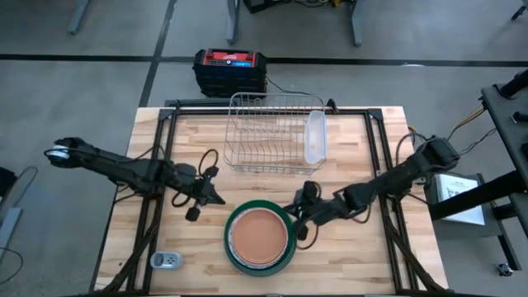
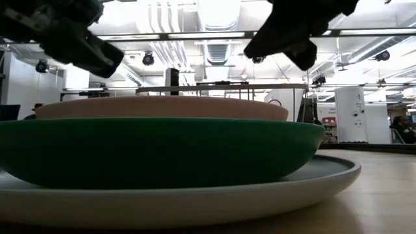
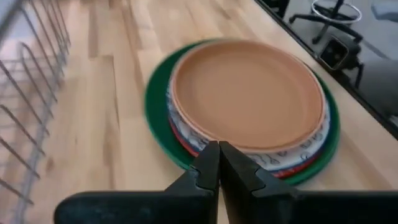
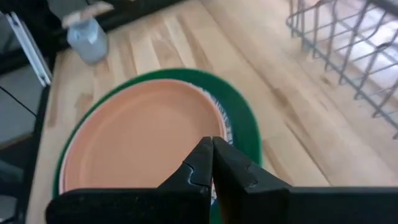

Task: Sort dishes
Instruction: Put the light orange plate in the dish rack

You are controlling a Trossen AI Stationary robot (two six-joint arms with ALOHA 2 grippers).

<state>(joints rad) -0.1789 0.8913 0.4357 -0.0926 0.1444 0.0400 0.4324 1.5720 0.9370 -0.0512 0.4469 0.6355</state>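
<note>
A stack of round plates sits on the table near its front edge. A terracotta-pink plate (image 1: 260, 235) lies on top. Under it a red-and-white patterned plate (image 3: 292, 163) shows at the rim, then a dark green plate (image 2: 156, 153), then a larger pale grey plate (image 2: 325, 179) on the wood. My left gripper (image 1: 218, 198) is shut and empty, above the table just left of and beyond the stack; it also shows in the left wrist view (image 3: 219, 163). My right gripper (image 1: 294, 216) is shut and empty, above the stack's right rim; it also shows in the right wrist view (image 4: 211, 157).
A silver wire rack (image 1: 272, 132) stands at the table's far middle, with a clear oblong tub (image 1: 315, 136) at its right end. A small grey object (image 1: 165, 261) lies near the front left corner. A red-and-black box (image 1: 231, 70) sits on the floor beyond the table.
</note>
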